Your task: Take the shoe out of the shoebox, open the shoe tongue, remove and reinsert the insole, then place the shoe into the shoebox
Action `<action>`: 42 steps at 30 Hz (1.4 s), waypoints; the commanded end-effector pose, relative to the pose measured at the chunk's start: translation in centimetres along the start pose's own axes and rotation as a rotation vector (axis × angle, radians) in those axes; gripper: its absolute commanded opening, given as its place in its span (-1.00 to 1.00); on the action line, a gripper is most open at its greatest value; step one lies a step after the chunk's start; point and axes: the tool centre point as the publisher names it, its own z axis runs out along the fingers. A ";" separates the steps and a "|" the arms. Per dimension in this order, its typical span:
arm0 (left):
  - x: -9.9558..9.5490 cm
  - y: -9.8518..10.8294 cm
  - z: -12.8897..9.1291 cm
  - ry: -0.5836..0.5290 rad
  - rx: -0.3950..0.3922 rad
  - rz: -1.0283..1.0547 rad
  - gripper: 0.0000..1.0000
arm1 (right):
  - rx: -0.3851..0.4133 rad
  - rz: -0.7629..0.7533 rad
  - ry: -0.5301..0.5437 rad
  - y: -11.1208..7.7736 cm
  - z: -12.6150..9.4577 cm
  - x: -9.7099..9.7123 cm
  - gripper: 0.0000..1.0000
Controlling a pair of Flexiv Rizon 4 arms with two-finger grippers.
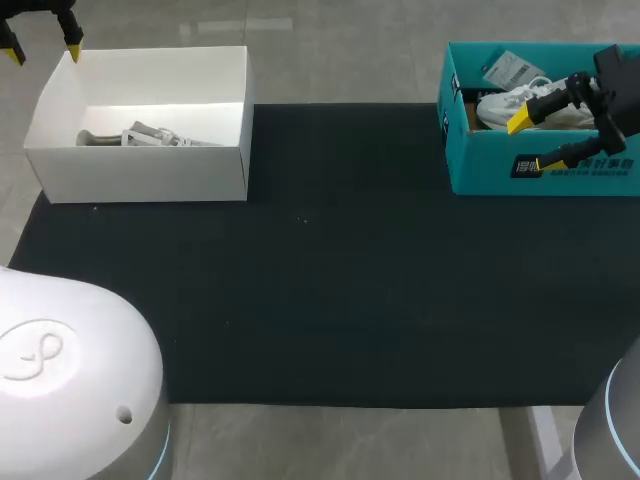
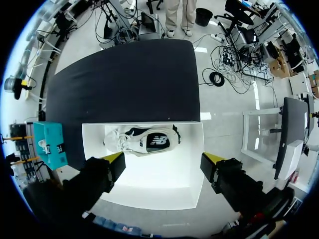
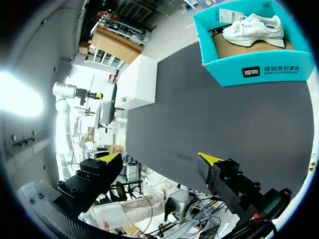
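Observation:
A white shoebox (image 1: 140, 170) stands at the back left with a grey-white shoe (image 1: 150, 135) lying inside. In the left wrist view the same shoe (image 2: 144, 141) lies on its side in the white box (image 2: 149, 194). My left gripper (image 1: 40, 45) (image 2: 163, 162) hangs open above that box's far left corner, holding nothing. A teal shoebox (image 1: 540, 170) (image 3: 259, 74) at the back right holds a white shoe (image 1: 515, 100) (image 3: 254, 27). By the teal box's front wall my right gripper (image 1: 535, 142) (image 3: 159, 159) is open and empty.
A black mat (image 1: 330, 250) covers the middle of the table, with both boxes on its far edge. A paper tag (image 1: 510, 68) lies in the teal box behind the shoe. The teal box (image 2: 50, 144) also shows in the left wrist view, off to one side.

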 end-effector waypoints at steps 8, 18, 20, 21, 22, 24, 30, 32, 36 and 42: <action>0.1 0.2 0.0 0.001 0.004 0.001 1.00 | -0.006 -0.094 -0.161 4.0 -1.0 -2.5 1.00; 0.1 0.2 0.0 0.001 0.004 0.001 1.00 | -0.024 -0.204 -0.531 10.5 -8.0 -6.2 1.00; 0.1 0.2 0.0 0.001 0.004 0.001 1.00 | -0.015 -0.197 -0.611 11.5 -8.9 -7.1 1.00; 0.1 0.2 0.0 0.001 0.004 0.001 1.00 | -0.008 -0.189 -0.640 11.9 -9.2 -7.5 1.00; 0.1 0.2 0.0 0.001 0.004 0.001 1.00 | -0.008 -0.176 -0.666 12.3 -9.4 -7.9 1.00; 0.1 0.2 0.0 0.001 0.004 0.001 1.00 | -0.010 -0.144 -0.750 13.1 -9.6 -8.7 1.00; 0.1 0.2 0.0 0.001 0.004 0.001 1.00 | -0.010 -0.119 -0.787 13.4 -9.6 -9.1 1.00; 0.1 0.2 0.0 0.001 0.004 0.001 1.00 | -0.010 -0.119 -0.787 13.4 -9.6 -9.1 1.00; 0.1 0.2 0.0 0.001 0.004 0.001 1.00 | -0.010 -0.119 -0.787 13.4 -9.6 -9.1 1.00; 0.1 0.2 0.0 0.001 0.004 0.001 1.00 | -0.010 -0.119 -0.787 13.4 -9.6 -9.1 1.00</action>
